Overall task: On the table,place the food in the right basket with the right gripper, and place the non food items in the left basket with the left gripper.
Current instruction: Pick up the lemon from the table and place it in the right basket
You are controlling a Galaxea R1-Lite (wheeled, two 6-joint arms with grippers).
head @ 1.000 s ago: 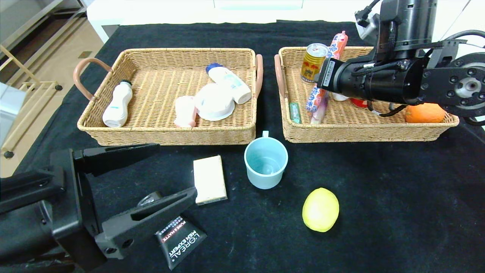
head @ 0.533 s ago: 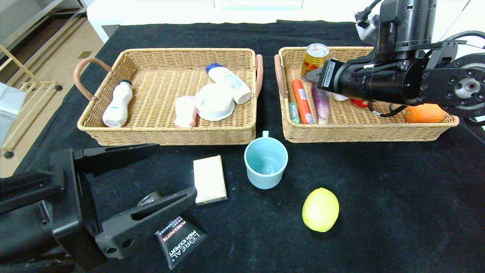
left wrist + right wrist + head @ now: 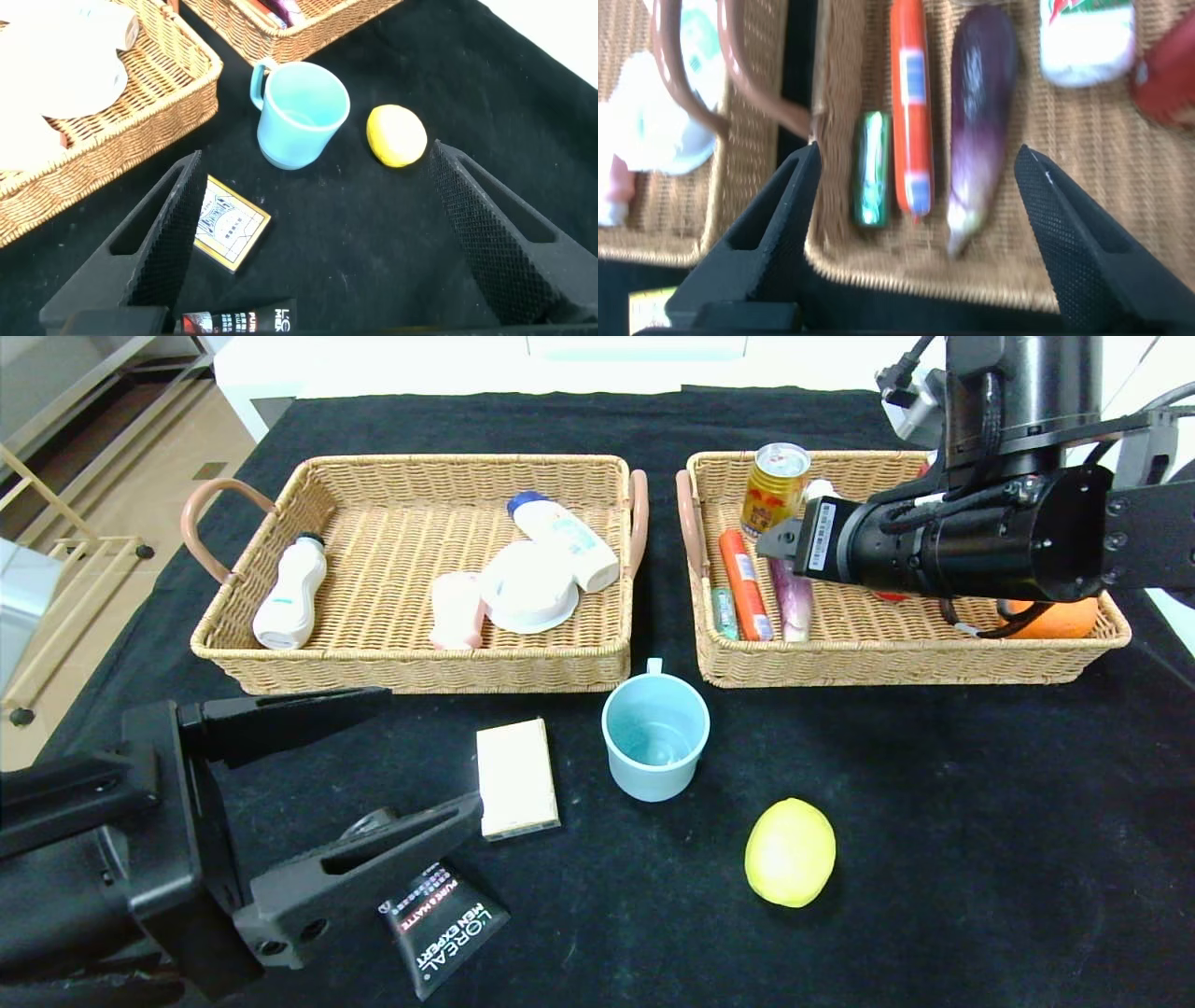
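My right gripper (image 3: 767,539) is open and empty, hovering over the left part of the right basket (image 3: 896,663). Below it lie an orange-red sausage (image 3: 744,583) (image 3: 910,103), a purple eggplant (image 3: 794,607) (image 3: 980,103) and a green gum pack (image 3: 725,613) (image 3: 872,168). In the right wrist view my right gripper (image 3: 917,154) spans these three. My left gripper (image 3: 434,751) (image 3: 316,159) is open and empty, low over the table's front left. A yellow lemon (image 3: 790,851) (image 3: 397,135), blue cup (image 3: 655,735) (image 3: 299,112), card box (image 3: 516,778) (image 3: 227,224) and black tube (image 3: 446,926) (image 3: 238,322) lie on the black cloth.
The left basket (image 3: 411,672) holds two white bottles, a white lid and a pink item. The right basket also holds a gold can (image 3: 773,485) and an orange (image 3: 1055,619), partly behind my right arm. The cup stands just before the gap between the baskets.
The sausage, held tilted in my right gripper a second ago, now lies flat in the right basket. My right gripper has opened and stayed over the basket. The left arm has barely moved.
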